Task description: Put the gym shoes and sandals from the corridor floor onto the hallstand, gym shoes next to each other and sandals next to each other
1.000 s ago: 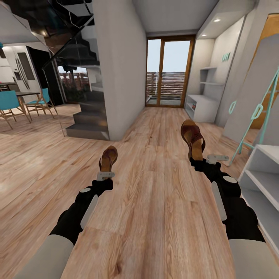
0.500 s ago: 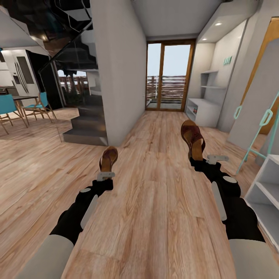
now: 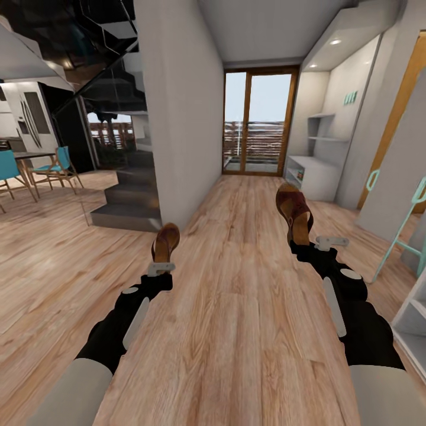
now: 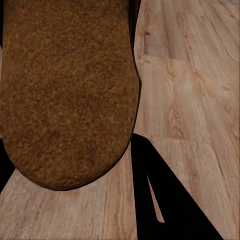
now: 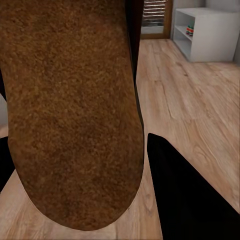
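Each hand carries one of the two brown sandals above the corridor floor [image 3: 236,331]. The left hand [image 3: 161,267] is closed on the heel end of the left sandal [image 3: 166,241], whose long axis runs straight ahead from the fingers, toe pointing away down the corridor; it is small and oval, with a tan footbed edged in darker brown. The right hand [image 3: 316,242] grips the right sandal [image 3: 294,212] the same way, heel at the fingers and toe leading forward, tilted a little upward so its wide dark-brown toe strap and paler footbed show. In the left wrist view the sandal [image 4: 65,90] appears as a rounded, grainy, suede-like brown surface with a thin dark rim, held over the light wood-grain planks. The right wrist view shows the other sandal [image 5: 70,110] with the same coarse brown texture and blunt rounded end. Well beyond the right hand, against the wall near a glazed door [image 3: 258,121], stands a low white-grey shelf unit [image 3: 313,174].
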`<state>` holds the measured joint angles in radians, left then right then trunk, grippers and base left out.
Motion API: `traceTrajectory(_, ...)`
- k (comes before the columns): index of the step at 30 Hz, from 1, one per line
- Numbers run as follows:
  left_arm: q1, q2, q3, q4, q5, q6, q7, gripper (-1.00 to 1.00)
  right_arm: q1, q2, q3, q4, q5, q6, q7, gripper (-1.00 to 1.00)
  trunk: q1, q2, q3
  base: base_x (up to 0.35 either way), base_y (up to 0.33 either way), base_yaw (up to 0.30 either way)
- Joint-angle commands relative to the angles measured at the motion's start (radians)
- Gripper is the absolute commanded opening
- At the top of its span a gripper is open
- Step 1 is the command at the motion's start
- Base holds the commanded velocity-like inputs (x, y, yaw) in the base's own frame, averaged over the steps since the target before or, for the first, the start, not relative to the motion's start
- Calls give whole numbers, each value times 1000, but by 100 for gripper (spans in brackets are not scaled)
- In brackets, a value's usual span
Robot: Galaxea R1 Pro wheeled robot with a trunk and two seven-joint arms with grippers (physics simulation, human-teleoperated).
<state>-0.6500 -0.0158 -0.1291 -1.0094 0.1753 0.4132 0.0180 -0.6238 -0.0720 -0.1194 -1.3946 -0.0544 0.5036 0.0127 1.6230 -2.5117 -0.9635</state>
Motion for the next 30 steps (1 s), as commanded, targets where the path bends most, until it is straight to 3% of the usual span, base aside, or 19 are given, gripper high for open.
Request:
traceTrajectory(1, 0, 0, 0, -1, 5, 6, 0, -100, -1, 0, -1, -1, -8, 5, 2, -100, 0, 0, 1, 345, 0, 0)
traceTrajectory(19, 0, -7, -4, -2, 16, 6, -10, -100, -1, 0, -1, -1, -8, 6, 2, -100, 0, 0, 30, 345, 0, -50)
traceTrajectory(21, 0, -20, -4, -2, 27, 6, -21, -100, -1, 0, -1, 0, -8, 6, 2, -100, 0, 0, 34, 345, 0, -142)
traceTrajectory(27, 0, -93, -13, 24, 43, 5, -73, -100, -1, 0, -2, -1, -8, 6, 2, -100, 0, 0, 43, 345, 0, -163)
traceTrajectory(30, 0, -99, -20, 28, 44, 5, -77, -100, -1, 0, -2, -1, -8, 6, 1, -100, 0, 0, 48, 345, 0, -170)
